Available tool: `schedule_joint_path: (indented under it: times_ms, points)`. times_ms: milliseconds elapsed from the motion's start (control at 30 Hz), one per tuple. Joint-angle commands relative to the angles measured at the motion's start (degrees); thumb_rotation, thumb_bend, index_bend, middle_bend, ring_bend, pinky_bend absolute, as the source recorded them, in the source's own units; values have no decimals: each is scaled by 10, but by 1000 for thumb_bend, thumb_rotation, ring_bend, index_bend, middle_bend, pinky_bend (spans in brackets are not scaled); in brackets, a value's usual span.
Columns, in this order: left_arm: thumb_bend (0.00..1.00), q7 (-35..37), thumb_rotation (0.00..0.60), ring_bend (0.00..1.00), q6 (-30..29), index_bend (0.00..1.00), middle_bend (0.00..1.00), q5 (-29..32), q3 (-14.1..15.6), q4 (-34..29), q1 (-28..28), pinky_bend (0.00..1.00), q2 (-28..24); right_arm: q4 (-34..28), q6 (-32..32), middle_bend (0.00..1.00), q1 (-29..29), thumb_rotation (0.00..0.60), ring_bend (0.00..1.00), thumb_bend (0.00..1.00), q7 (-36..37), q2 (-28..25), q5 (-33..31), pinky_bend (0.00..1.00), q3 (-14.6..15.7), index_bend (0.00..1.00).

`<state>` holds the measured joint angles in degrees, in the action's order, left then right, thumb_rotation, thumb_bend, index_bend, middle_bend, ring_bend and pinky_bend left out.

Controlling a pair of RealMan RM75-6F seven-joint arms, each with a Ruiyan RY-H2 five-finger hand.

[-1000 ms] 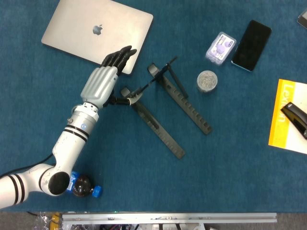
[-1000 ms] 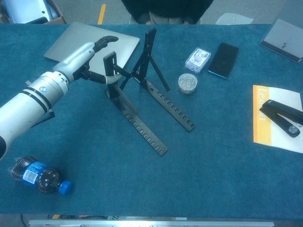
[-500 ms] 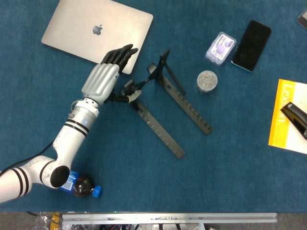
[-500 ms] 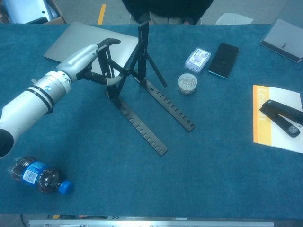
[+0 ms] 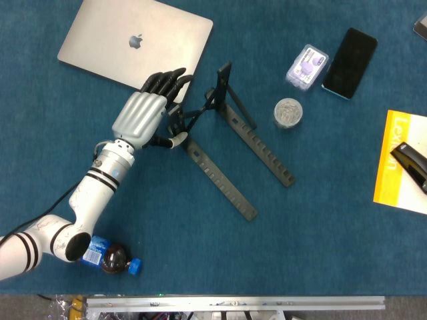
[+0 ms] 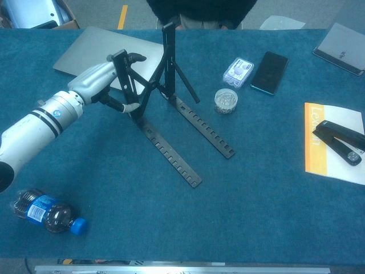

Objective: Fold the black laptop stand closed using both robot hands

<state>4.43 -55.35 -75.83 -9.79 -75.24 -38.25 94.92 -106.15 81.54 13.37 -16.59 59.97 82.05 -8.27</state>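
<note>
Lying at the near left edge of the blue table (image 6: 274, 228) is a dark cola bottle (image 6: 44, 212), close by the left arm's elbow. Up from it runs the white left arm, and its left hand (image 5: 140, 119) grips the near upright of the black laptop stand (image 6: 171, 151), thumb pinching one side while the dark fingers (image 5: 165, 81) reach past it towards the silver laptop (image 5: 127, 41) behind. That stand sits mid-table, its two notched rails flat on the cloth and its struts raised. Right of it stands a small round jar (image 5: 288, 112), then a little clear box (image 5: 307, 65) and a black phone (image 5: 349, 53). Far right, a black stapler (image 6: 337, 141) rests on a yellow booklet (image 6: 312, 142). No right hand shows.
</note>
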Motion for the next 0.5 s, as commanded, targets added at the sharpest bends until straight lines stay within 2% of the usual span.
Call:
schedule_joint_path:
  times_ms: [33, 500]
  points:
    - [255, 5, 600, 0, -6, 0, 0, -10, 5, -2, 1, 5, -5, 1, -1, 253, 1, 600, 92, 58, -1, 1, 1, 157, 0, 127]
    - [255, 31, 600, 0, -21, 0, 0, -27, 14, -14, 6, 5, -20, 14, -20, 251, 10, 600, 89, 50, 3, 16, 2, 157, 6, 127]
